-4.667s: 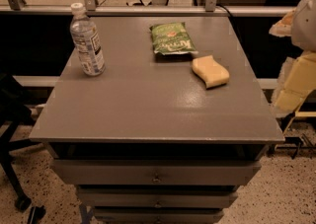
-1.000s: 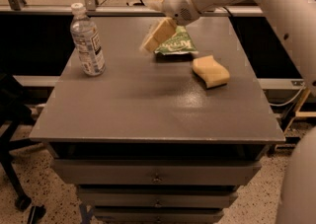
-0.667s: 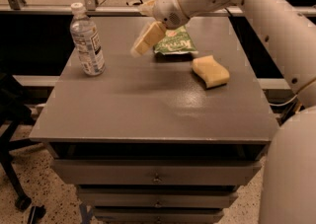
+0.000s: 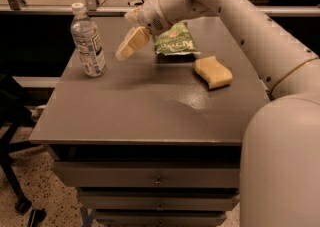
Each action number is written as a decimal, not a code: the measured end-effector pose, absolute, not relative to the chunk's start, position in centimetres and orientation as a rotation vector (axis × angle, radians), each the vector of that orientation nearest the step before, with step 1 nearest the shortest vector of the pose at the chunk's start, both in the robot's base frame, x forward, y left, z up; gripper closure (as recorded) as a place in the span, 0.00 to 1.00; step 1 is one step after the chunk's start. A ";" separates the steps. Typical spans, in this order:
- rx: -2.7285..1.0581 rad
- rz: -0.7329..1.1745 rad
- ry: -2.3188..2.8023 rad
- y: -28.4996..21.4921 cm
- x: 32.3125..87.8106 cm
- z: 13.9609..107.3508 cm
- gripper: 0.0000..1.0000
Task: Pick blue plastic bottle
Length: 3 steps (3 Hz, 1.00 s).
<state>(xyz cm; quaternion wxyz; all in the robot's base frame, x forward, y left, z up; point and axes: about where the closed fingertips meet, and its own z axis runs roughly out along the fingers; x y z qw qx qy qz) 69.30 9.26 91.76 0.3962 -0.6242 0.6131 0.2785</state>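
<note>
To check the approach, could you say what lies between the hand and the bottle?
Only bare tabletop, in the camera view; the hand hovers right of the bottle.

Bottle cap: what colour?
The cap is white, camera view; the gripper hovers beside the blue plastic bottle.

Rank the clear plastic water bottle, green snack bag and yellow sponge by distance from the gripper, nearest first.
The gripper hovers over the table.
1. Clear plastic water bottle, on its left, and green snack bag, on its right: too close to call.
2. Yellow sponge, farther right, toward the front.
</note>
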 end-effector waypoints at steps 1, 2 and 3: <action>-1.570 0.713 1.534 11.2 70.3 92.1 0.00; -1.588 0.726 1.491 13.5 70.4 93.2 0.00; -1.604 0.744 1.466 15.2 70.1 93.8 0.00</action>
